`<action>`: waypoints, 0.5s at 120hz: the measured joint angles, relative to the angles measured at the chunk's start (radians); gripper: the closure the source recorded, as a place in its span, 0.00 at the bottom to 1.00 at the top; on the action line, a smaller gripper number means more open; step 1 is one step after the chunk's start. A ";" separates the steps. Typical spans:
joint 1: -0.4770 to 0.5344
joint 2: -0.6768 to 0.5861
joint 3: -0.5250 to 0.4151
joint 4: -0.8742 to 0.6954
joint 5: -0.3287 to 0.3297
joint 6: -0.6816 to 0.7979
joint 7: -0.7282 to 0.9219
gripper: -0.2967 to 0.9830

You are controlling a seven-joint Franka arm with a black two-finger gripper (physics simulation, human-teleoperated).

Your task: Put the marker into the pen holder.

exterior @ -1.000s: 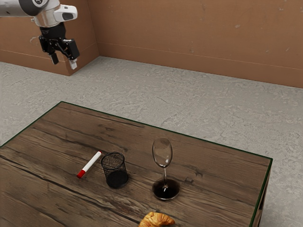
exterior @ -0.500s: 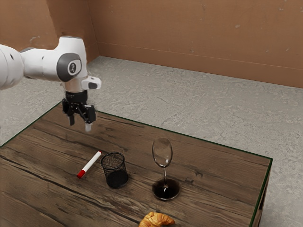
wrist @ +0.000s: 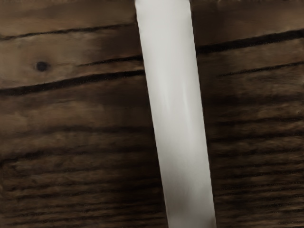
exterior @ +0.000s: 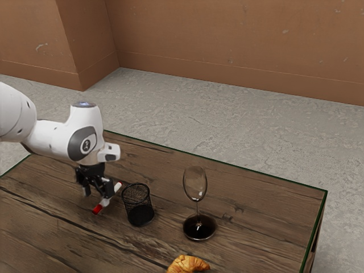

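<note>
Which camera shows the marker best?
The exterior view: the marker shows its red end and white body, though the gripper partly hides it. The wrist view shows part of its white body up close.

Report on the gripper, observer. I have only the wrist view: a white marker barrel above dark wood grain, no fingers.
Observer: In the exterior view, the gripper is open, its fingers spread apart at the marker.

Operator: Copy, not gripped. Now give me the pen holder's place.

Observer: The pen holder stands on the table between the marker and the wine glass.
</note>
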 joint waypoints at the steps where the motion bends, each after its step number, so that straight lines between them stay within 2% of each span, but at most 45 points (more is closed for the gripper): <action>1: 0.000 0.000 0.000 0.000 0.000 0.005 0.000 0.26; 28: -0.026 -0.014 0.001 -0.025 -0.008 0.083 -0.002 0.47; 60: -0.026 -0.013 0.003 -0.057 -0.015 0.112 -0.011 0.61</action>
